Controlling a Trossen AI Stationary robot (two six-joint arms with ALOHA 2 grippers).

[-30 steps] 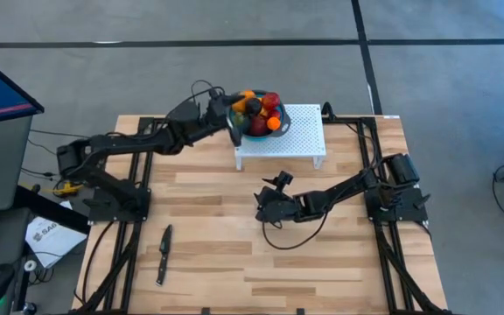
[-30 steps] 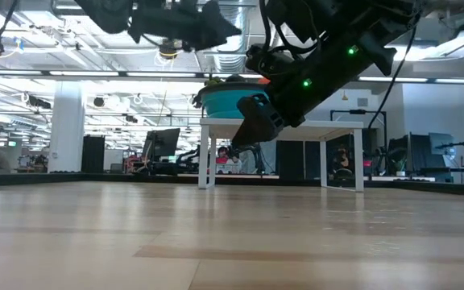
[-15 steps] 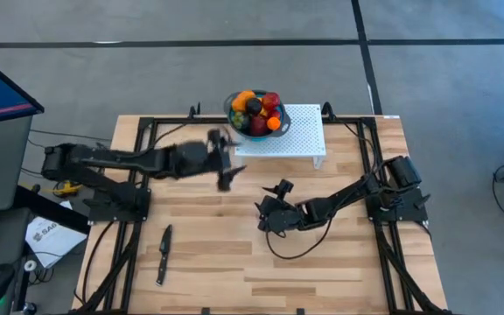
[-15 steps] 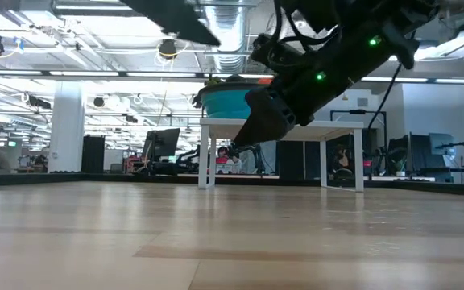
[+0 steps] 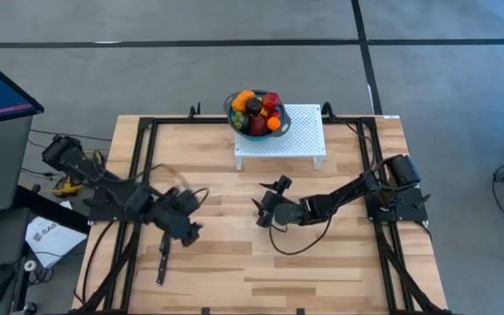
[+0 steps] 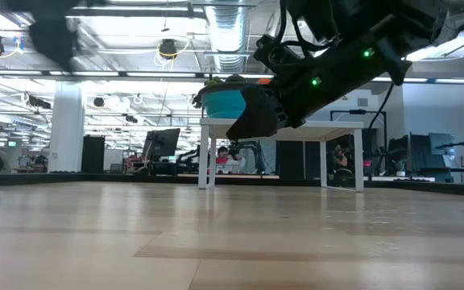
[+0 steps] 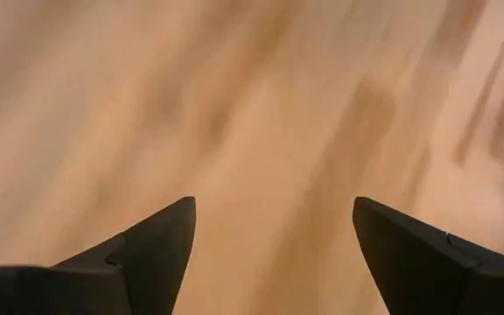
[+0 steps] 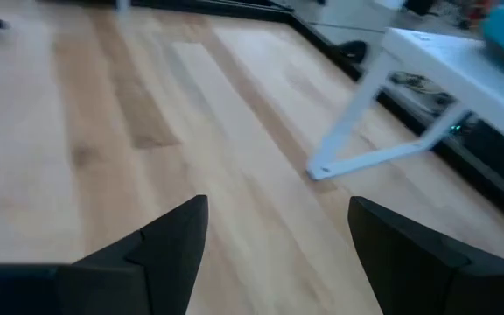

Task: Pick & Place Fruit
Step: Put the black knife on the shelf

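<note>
On the white stand point(image 5: 296, 140), the fruit point(image 5: 256, 112) is seen heaped in the blue bowl point(image 5: 232, 115). Both the left gripper point(image 5: 185, 229) and the right gripper point(image 5: 261, 210) are spread, nothing held. Spillage is judged possible if the heap is nudged.

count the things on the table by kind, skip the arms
bowl of fruit: 1
white stand: 1
knife: 1
total: 3 (the fruit are piled too close to count singly)

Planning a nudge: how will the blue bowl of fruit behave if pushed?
The blue bowl sits at the white stand's corner, so it could slide off. The fruit is heaped above its rim; pieces may roll out.
</note>
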